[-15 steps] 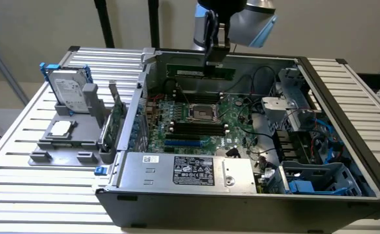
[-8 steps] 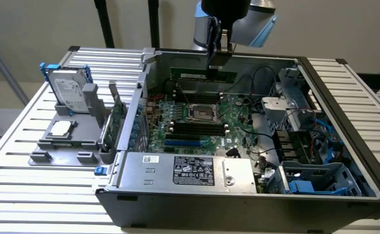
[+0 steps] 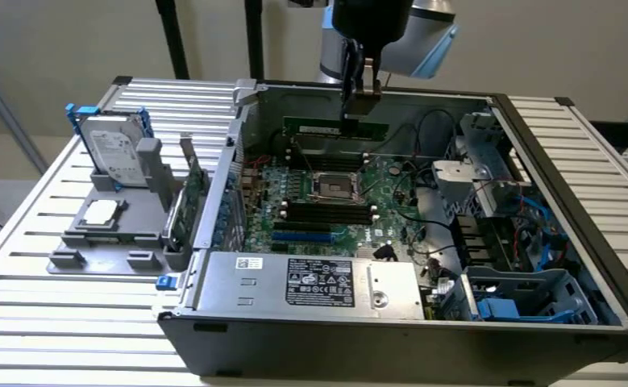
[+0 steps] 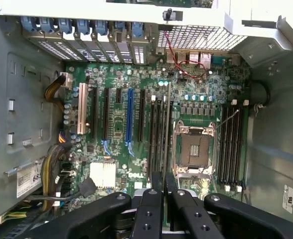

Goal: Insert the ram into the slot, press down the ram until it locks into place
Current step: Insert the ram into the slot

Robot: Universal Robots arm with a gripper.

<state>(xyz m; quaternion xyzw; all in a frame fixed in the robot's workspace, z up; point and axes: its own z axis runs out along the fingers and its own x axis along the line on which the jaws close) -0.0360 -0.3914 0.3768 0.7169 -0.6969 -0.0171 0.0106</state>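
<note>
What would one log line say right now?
hand: shut on ram | ram: over the slot beside processor socket | not yet inserted

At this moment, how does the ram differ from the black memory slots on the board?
Colour: the ram is a green stick with a pale label, while the black memory slots are dark plastic.
Pose: the ram hangs above the motherboard, clamped in the gripper. The slots lie fixed on the board beside the processor socket and look empty.
Shared: both are long and narrow, of similar length.
</note>
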